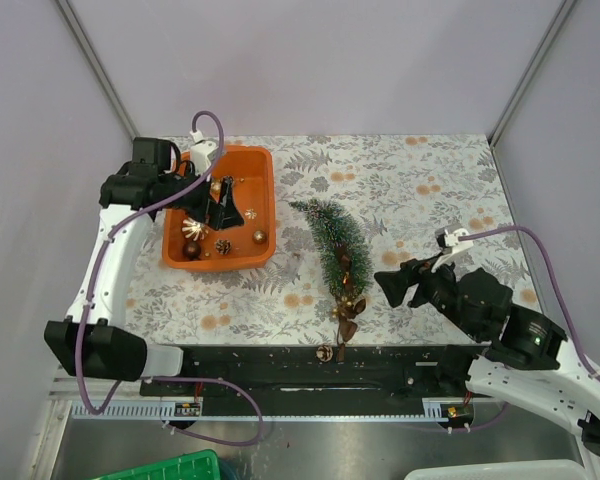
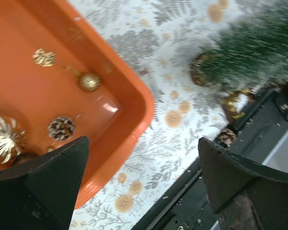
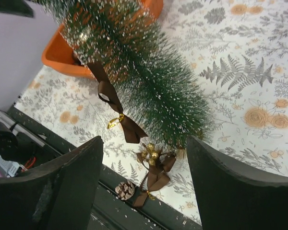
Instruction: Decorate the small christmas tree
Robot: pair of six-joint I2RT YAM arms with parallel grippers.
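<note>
The small christmas tree (image 1: 332,243) lies on its side mid-table, tip pointing away from me, with brown bows (image 3: 117,112) and gold ornaments on it. At its base lie a gold-berry bow (image 3: 156,165) and a pine cone (image 3: 125,189) on the black rail. My right gripper (image 1: 392,285) is open just right of the tree's base, nothing between its fingers. My left gripper (image 1: 220,210) hangs open and empty over the orange tray (image 1: 250,151). In the tray lie a gold ball (image 2: 90,81), a pine cone (image 2: 61,127) and a striped gold ball (image 2: 5,139).
A floral cloth (image 1: 430,190) covers the table. A black rail (image 1: 280,365) runs along the near edge. Grey enclosure walls stand on three sides. A green bin (image 1: 170,468) and a white bin (image 1: 490,470) sit below the table edge.
</note>
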